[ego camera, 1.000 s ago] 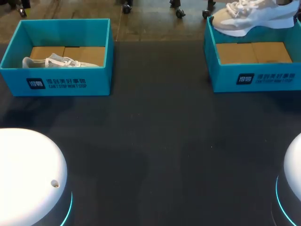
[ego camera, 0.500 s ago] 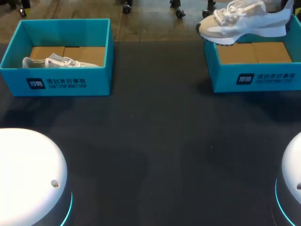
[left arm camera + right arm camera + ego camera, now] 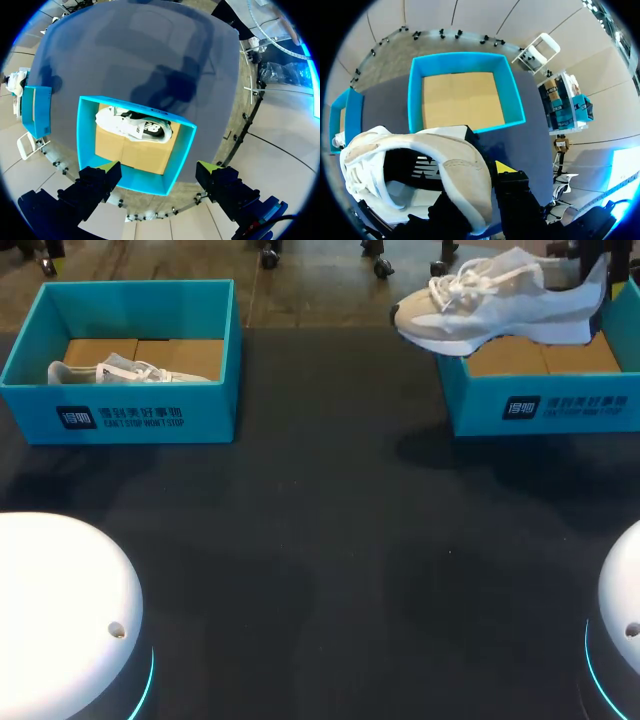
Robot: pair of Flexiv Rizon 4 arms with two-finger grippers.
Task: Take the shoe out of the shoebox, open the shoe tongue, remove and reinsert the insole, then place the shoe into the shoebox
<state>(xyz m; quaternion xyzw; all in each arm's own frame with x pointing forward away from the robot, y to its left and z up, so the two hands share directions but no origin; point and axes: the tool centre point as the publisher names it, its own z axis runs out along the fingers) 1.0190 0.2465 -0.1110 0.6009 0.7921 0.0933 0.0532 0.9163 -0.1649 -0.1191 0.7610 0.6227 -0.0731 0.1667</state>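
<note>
The right jaws pinch the heel of the white-and-beige shoe, which hangs in the air over the right shoebox, its toe past the box's inner wall and above the tabletop. The left jaws are spread wide above the left shoebox, where a second shoe lies on brown cardboard.
</note>
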